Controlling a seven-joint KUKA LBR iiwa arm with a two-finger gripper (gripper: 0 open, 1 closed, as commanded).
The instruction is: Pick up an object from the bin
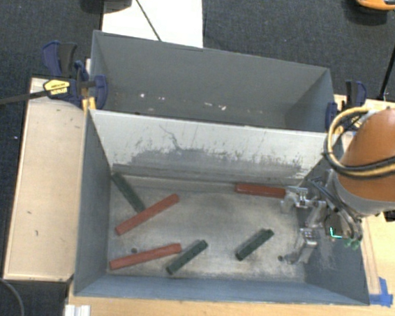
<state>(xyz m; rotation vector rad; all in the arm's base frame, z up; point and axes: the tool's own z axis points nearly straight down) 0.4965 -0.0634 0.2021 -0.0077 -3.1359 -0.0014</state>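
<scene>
The grey bin (205, 148) holds six loose bars on its floor. The arm (384, 149), capped in orange, reaches in at 3 o'clock, its jaws low by the right wall; whether they are open or closed cannot be told. At 4 o'clock lies a short dark green bar (254, 244), apart from them. A red-brown bar (259, 190) lies along the back wall at 1 o'clock. The other bars (147, 214) are scattered from 6 to 10 o'clock.
</scene>
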